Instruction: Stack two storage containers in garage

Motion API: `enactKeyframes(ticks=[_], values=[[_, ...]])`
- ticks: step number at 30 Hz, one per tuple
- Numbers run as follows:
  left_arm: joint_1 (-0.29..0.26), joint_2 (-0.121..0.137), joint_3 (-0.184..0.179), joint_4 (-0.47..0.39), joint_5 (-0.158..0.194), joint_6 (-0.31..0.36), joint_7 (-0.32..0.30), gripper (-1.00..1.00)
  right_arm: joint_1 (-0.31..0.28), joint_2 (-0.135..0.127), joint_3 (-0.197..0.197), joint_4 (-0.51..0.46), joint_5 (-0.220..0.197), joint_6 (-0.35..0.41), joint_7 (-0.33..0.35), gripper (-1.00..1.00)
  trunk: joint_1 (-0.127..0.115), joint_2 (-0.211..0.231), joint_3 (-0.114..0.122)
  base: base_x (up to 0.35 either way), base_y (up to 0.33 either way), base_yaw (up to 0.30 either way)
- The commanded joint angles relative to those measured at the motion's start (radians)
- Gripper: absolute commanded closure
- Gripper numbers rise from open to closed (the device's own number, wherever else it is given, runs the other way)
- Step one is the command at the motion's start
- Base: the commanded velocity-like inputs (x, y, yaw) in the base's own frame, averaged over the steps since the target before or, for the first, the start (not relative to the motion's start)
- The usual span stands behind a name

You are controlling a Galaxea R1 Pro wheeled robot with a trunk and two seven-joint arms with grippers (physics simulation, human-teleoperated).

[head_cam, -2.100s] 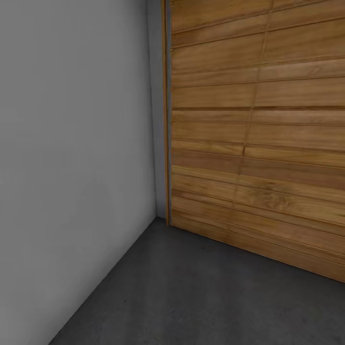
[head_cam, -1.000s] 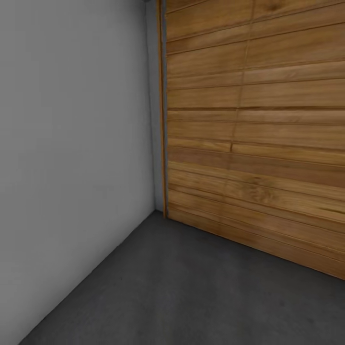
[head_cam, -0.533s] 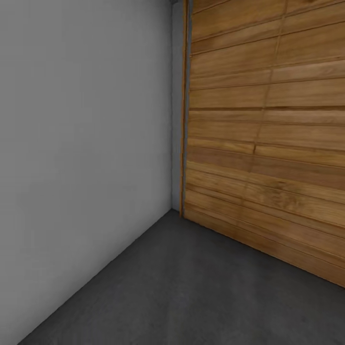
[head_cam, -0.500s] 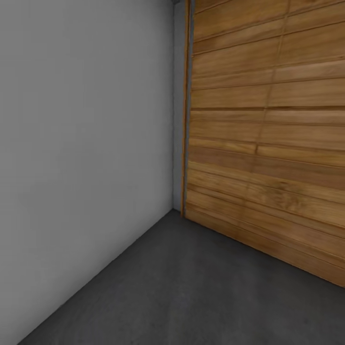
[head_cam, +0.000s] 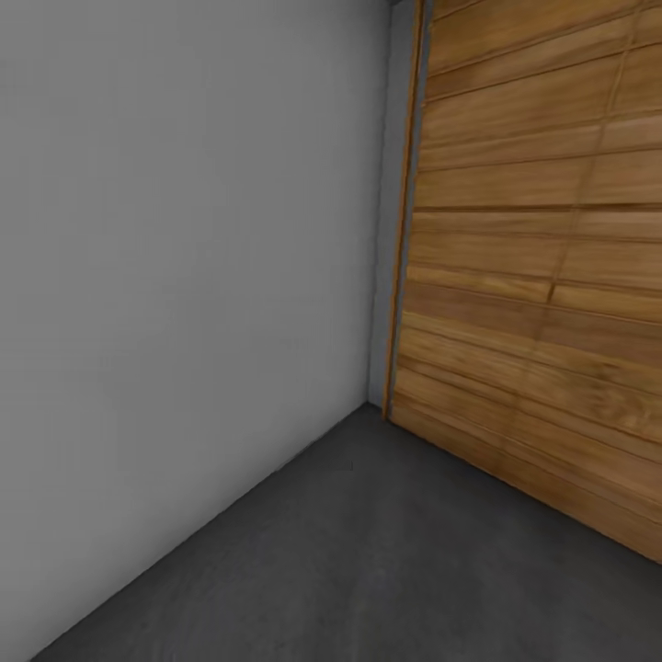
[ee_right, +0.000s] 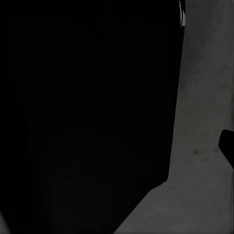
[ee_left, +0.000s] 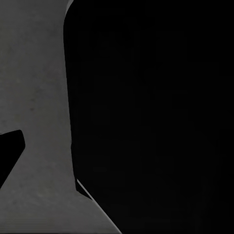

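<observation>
I face a corner of the garage in the head view. The dark grey concrete floor (head_cam: 386, 552) lies bare ahead of me. The storage containers are out of view. In the left wrist view a large black shape (ee_left: 151, 112) hangs over grey floor (ee_left: 39, 97), with a small dark tip (ee_left: 9, 151) at the picture's edge. In the right wrist view another black mass (ee_right: 87, 107) sits above floor (ee_right: 204, 97), again with a dark tip (ee_right: 228, 144) at the edge. I cannot make out how either gripper's fingers stand.
A plain grey-white wall (head_cam: 184, 276) runs along the left. A door of horizontal wooden planks (head_cam: 533, 276) closes the right side. They meet at a corner (head_cam: 382, 405) a short way ahead.
The whole head picture has shifted: the corner now sits further right, so the camera has turned left. Nothing in the room itself has moved.
</observation>
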Motion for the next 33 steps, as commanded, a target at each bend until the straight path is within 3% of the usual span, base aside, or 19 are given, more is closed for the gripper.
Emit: enactKeyframes(ticks=[1,21,33], values=[[0.000,0.000,0.000,0.000,0.000,0.000,0.001,-1.00,0.000,0.000,0.000,-0.001,0.000,0.000,0.001,-1.00,0.000,0.000,-0.001,0.000,0.000,0.291],[0.000,0.000,0.000,0.000,0.000,0.000,0.001,-1.00,0.000,0.000,0.000,0.000,0.000,0.000,0.001,-1.00,0.000,0.000,-0.001,-0.004,-0.007,0.291],[0.000,0.000,0.000,0.000,0.001,0.000,0.002,-1.00,0.000,0.000,0.000,0.000,0.000,0.000,0.001,-1.00,0.000,0.000,-0.001,-0.159,-0.239,0.291]])
